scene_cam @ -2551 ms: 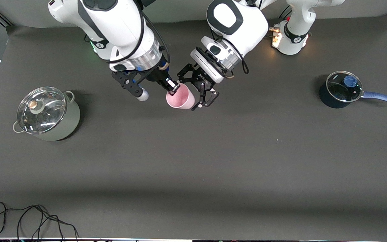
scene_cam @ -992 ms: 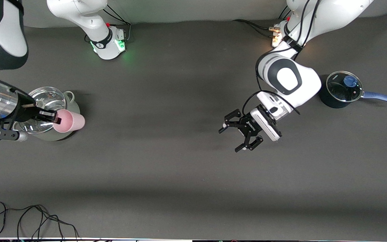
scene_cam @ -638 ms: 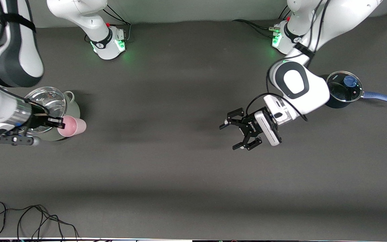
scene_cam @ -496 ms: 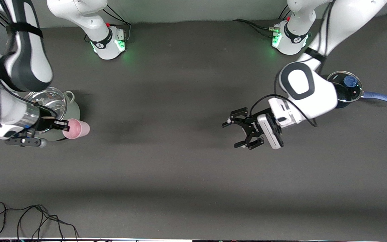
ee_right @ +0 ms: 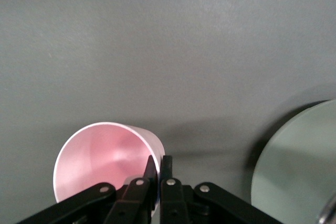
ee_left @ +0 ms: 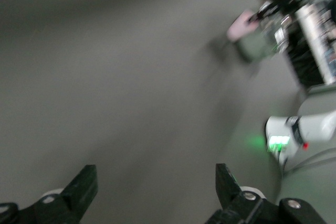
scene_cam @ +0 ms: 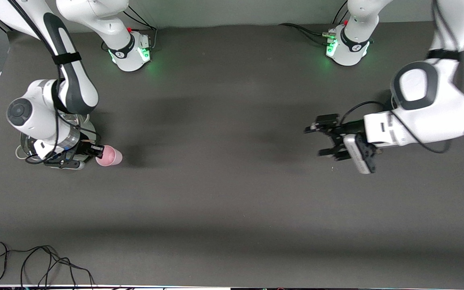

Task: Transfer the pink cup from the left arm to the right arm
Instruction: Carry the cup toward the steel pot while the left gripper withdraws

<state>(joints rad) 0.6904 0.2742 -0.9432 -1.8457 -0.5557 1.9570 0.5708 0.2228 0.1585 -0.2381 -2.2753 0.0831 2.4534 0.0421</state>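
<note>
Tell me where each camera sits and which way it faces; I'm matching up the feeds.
Front view: high across the table, facing both arms; right pincer holds the pink cup beside the lidded pot; left pincer open over bare table.
Left wrist view: on the left wrist, looking past its open fingers toward the distant cup.
Right wrist view: on the right wrist, looking into the cup pinched at its rim.
All three views share the cup.

- A matt, dark grey bench (scene_cam: pixel 224 193) is seen.
- The pink cup (ee_right: pixel 102 163) is shown smooth, plastic-looking.
- Glossy white shells are noted on both arms.
</note>
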